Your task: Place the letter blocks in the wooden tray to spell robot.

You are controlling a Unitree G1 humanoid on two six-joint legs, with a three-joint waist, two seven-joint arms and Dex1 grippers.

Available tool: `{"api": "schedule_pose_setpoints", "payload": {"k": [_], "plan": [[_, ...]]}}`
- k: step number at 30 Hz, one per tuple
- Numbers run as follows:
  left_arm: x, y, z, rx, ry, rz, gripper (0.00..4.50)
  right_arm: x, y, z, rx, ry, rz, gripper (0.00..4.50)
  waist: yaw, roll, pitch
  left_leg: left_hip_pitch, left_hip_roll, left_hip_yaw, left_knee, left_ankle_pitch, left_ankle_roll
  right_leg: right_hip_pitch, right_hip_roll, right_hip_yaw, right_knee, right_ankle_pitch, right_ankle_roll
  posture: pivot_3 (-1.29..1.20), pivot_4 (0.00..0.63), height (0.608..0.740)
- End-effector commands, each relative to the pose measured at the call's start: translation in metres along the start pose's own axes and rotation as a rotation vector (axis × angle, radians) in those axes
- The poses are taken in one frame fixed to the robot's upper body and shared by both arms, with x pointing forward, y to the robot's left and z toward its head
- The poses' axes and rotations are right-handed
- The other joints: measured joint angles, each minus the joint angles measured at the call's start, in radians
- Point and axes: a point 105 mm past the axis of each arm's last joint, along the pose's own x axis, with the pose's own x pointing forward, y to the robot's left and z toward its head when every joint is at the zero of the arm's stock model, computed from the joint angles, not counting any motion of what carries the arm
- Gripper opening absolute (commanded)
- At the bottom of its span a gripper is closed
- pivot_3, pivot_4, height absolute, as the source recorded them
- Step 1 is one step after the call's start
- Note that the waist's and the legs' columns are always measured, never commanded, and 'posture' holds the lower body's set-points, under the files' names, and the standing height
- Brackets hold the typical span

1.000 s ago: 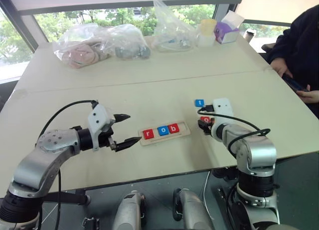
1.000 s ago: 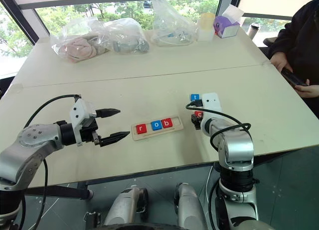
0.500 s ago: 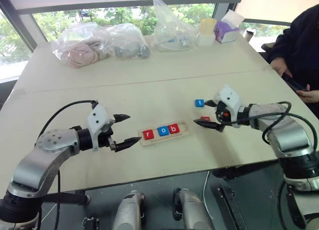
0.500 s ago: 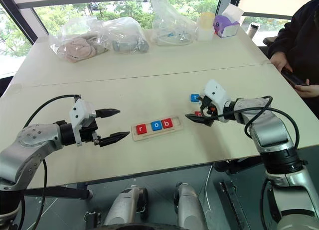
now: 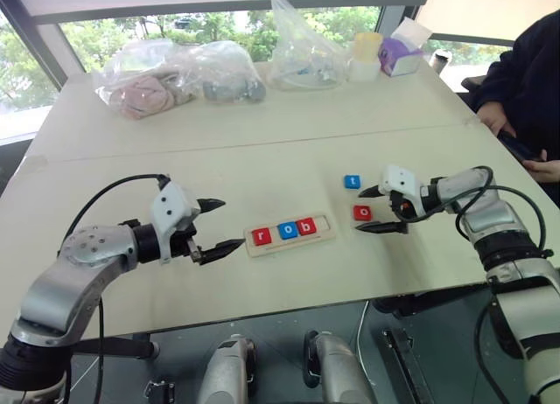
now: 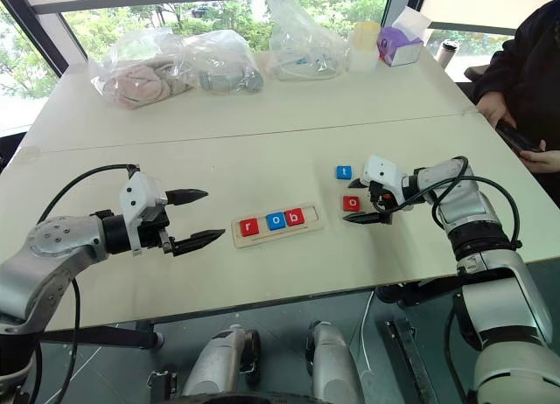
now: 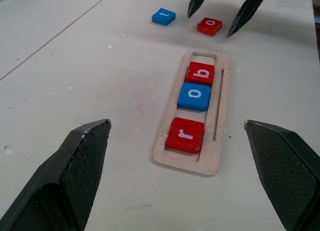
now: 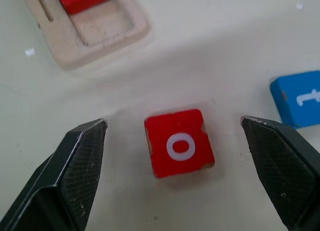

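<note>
The right gripper point(image 8: 175, 131), jaws apart, has been swung round to straddle the red "o" block point(image 8: 179, 142), readying its pickup.

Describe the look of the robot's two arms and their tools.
Both arms are silver-grey metal with rounded joints and black sections near the wrists; a loose black cable loops along each. The left tool and right tool each have a white block-like housing and two black, tapering, pointed fingers; the fingers' inner faces show a fine cross-hatched texture.
</note>
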Motion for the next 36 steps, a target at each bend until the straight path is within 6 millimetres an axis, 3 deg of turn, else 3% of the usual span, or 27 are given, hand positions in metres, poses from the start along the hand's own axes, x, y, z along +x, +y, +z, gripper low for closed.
{"api": "schedule_pose_setpoints", "payload": {"k": [1, 5, 6, 8, 13, 23, 36], "plan": [[-0.007, 0.001, 0.011, 0.047, -0.021, 0.019, 4.5, -0.004, -0.006, 0.003, -0.025, 0.004, -0.009, 4.4, 0.0, 0.0, 0.0, 0.0, 0.0, 0.0, 0.0, 0.0, 0.0, 0.0, 0.0, 0.0, 0.0, 0.0, 0.0, 0.0, 0.15, 0.725], [-0.007, 0.001, 0.011, 0.047, -0.019, 0.023, 4.5, -0.004, -0.009, 0.0, -0.02, 0.012, -0.016, 4.4, 0.0, 0.0, 0.0, 0.001, 0.0, 0.0, 0.001, 0.0, 0.0, 0.001, 0.0, 0.0, 0.001, 0.0, 0.0, 0.0, 0.15, 0.725], [-0.007, 0.001, 0.011, 0.047, -0.018, 0.023, 4.5, -0.004, -0.01, -0.001, -0.019, 0.012, -0.016, 4.16, 0.0, 0.0, 0.0, 0.001, 0.0, 0.0, 0.001, 0.0, 0.0, 0.001, 0.0, 0.0, 0.001, 0.0, 0.0, 0.0, 0.15, 0.725], [-0.008, 0.001, 0.011, 0.047, -0.019, 0.023, 4.5, -0.004, -0.01, 0.0, -0.019, 0.008, -0.016, 3.55, 0.0, 0.0, 0.0, 0.001, 0.0, -0.001, 0.002, 0.0, 0.0, 0.002, 0.0, 0.0, 0.001, 0.0, 0.0, 0.0, 0.15, 0.725], [-0.007, 0.0, 0.011, 0.046, -0.021, 0.024, 4.5, -0.003, -0.012, 0.009, -0.031, -0.022, -0.009, 1.13, -0.001, 0.0, 0.0, 0.001, 0.002, 0.0, 0.003, 0.0, 0.0, 0.002, 0.0, 0.0, 0.001, 0.0, -0.001, 0.0, 0.15, 0.725], [-0.004, 0.001, 0.011, 0.044, -0.026, 0.02, 4.5, 0.008, 0.01, 0.059, -0.195, -0.087, 0.148, 1.14, 0.0, 0.0, 0.0, 0.002, 0.002, 0.0, 0.003, 0.0, 0.0, 0.0, 0.0, 0.0, 0.006, 0.001, -0.001, 0.0, 0.15, 0.725], [-0.006, -0.002, 0.011, 0.04, -0.03, 0.036, 4.5, 0.033, 0.02, 0.062, -0.284, -0.037, 0.209, 1.14, 0.0, 0.0, 0.0, 0.002, 0.002, 0.0, 0.005, 0.0, -0.001, 0.0, 0.0, 0.0, 0.008, 0.001, -0.001, 0.0, 0.15, 0.725]]}}
